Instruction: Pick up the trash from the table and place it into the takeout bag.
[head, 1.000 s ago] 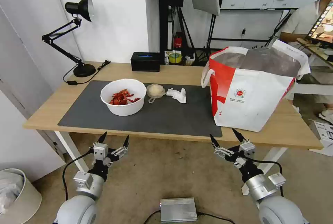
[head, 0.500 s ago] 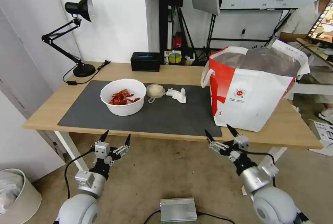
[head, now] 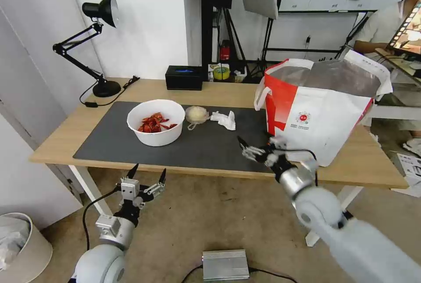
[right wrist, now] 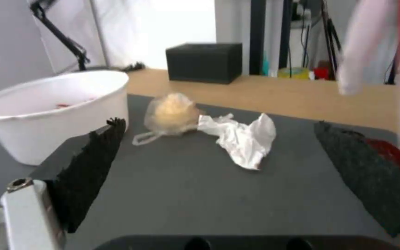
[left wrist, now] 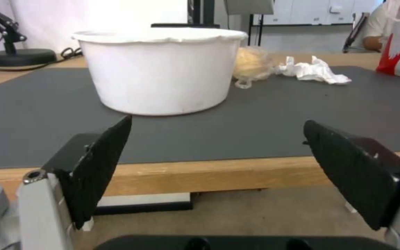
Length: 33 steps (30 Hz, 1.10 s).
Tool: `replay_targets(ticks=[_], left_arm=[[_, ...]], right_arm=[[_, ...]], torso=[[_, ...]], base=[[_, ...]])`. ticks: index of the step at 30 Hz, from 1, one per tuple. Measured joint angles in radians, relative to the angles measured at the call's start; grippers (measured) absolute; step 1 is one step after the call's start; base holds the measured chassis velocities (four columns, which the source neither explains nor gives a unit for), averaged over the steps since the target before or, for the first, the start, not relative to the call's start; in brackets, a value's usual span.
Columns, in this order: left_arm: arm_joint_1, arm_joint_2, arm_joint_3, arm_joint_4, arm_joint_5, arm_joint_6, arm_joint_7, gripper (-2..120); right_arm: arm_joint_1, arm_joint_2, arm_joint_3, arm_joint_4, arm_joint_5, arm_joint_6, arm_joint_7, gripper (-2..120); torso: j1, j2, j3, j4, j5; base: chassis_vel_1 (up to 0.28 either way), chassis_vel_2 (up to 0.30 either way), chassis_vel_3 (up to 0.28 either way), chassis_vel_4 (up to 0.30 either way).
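on the left of the mat [head: 131, 142] the white bowl [head: 155, 121] stands upright, with red shell scraps [head: 153, 123] heaped in its bottom and much of it empty. it looks like thin, light, stiff plastic with a smooth rounded wall and a wavy rim; pinching the rim between two pads seems the surest hold, and tipping it would likely spill the scraps. below the table [head: 61, 140] edge, in front of the bowl, the left gripper [head: 146, 175] hangs with its pincer spread wide and nothing between the pads. just right of the bowl, near its rim, lies a small clear wrapped lump [head: 196, 115], pale yellow inside, with a thin loose tail of film on the mat; whether it is a tub or a bag i cannot tell, but it looks light, soft and slippery, so a hold across its middle seems better than on the tail. touching it on its right is the crumpled white tissue [head: 224, 119], nearly weightless and soft, easy to squash, best taken at its highest fold. nearer the front edge the right gripper [head: 258, 150] is over the mat's right end, pointing at the tissue and the lump, its pincer spread and empty. farthest right stands the big white and red bag [head: 315, 120], upright on the bare wood with one corner over the mat, its mouth held wide and its silver lining showing; what lies inside is hidden. a black box [head: 183, 77] sits at the back edge.
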Motion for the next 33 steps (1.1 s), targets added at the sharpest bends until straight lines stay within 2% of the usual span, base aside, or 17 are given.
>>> replay_targets(ticks=[2,5,9,14,18,26,33], left_arm=[[0.001,0.000,-0.002,0.000,0.000,0.000,0.000,100],[0.006,0.000,-0.004,0.003,0.001,0.000,-0.001,100],[0.009,0.001,-0.008,0.004,0.001,0.000,-0.002,100],[0.011,0.004,-0.013,0.006,0.001,0.000,-0.003,100],[0.017,0.004,-0.015,0.007,0.001,-0.003,-0.004,100],[0.026,-0.004,-0.018,0.007,0.006,-0.011,-0.004,100],[0.034,-0.019,-0.019,0.005,0.016,-0.022,-0.013,100]], right_arm=[[0.040,0.015,-0.030,-0.020,0.007,-0.033,0.027,100],[0.183,0.065,-0.121,-0.094,0.033,-0.114,0.126,100],[0.302,0.113,-0.182,-0.181,0.053,-0.157,0.184,100],[0.372,0.153,-0.217,-0.250,0.077,-0.190,0.218,100],[0.463,0.247,-0.259,-0.387,0.145,-0.267,0.274,100],[0.520,0.326,-0.267,-0.537,0.140,-0.304,0.292,100],[0.542,0.383,-0.263,-0.659,0.113,-0.304,0.263,100]], torso=[[0.000,0.000,0.000,-0.0003,0.0003],[0.000,0.000,0.000,0.0000,-0.0001],[0.000,0.000,0.000,-0.0002,-0.0003],[0.000,0.000,0.000,-0.0002,0.0000],[0.000,0.000,0.000,-0.0002,0.0001],[0.000,0.000,0.000,-0.0002,0.0002],[0.000,0.000,0.000,-0.0003,0.0002]], base=[[0.000,0.000,0.000,0.000],[0.000,0.000,0.000,0.000],[0.000,0.000,0.000,0.000],[0.000,0.000,0.000,0.000],[0.000,0.000,0.000,0.000],[0.000,0.000,0.000,0.000],[0.000,0.000,0.000,0.000]])
